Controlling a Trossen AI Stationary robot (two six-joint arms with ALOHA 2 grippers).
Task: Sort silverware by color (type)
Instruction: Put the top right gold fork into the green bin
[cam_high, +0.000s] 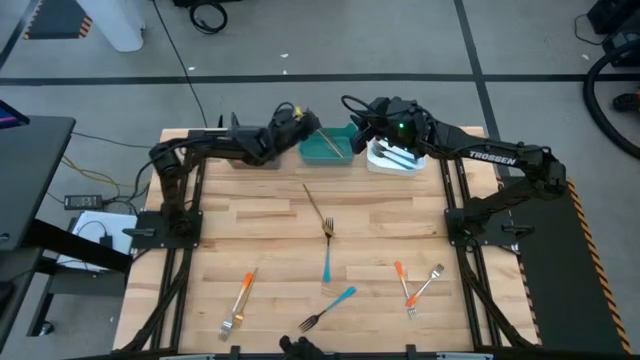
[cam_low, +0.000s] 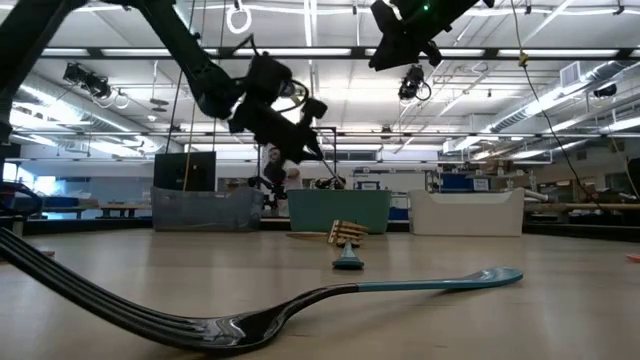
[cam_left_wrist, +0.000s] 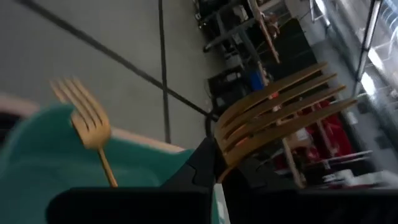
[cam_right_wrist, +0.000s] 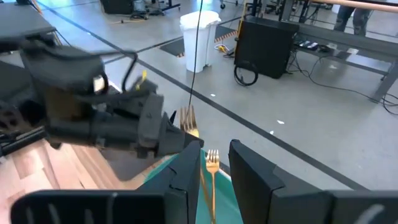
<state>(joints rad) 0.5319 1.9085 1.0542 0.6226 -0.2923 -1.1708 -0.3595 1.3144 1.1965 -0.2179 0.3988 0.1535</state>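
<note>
Nearest the low camera, the front blue fork (cam_low: 420, 285) lies along the table's front edge, dark tines pointing left and handle right.

At far left on the table (cam_high: 250, 215), the left orange fork (cam_high: 240, 296) lies slanted, right beside a gold utensil. Behind it, at the back, the left arm reaches rightward. The left gripper (cam_high: 308, 122) hangs over the left rim of the teal bin (cam_high: 325, 148), clamped on the held fork (cam_left_wrist: 280, 106), a gold one whose tines stick out past the fingers.

A second gold fork, the loose fork (cam_left_wrist: 87, 121), shows tines up over the teal bin, directly in line with the gap of the right gripper. Whether it rests in the bin or hangs in the air, I cannot tell.

On the table's middle, the table gold fork (cam_high: 318, 208) lies slanted. Its tines are just beside the handle of the rear blue fork (cam_high: 327, 262), which runs straight toward the front.

The right gripper (cam_right_wrist: 216, 149) hangs over the teal bin's right rim, close to the left gripper, fingers spread and grasping nothing. Just right of it stands the white bin (cam_high: 395, 160), with dark slim pieces inside that I cannot make out.

At front right, the right orange fork's tines meet the pale fork's handle end in a V.
</note>
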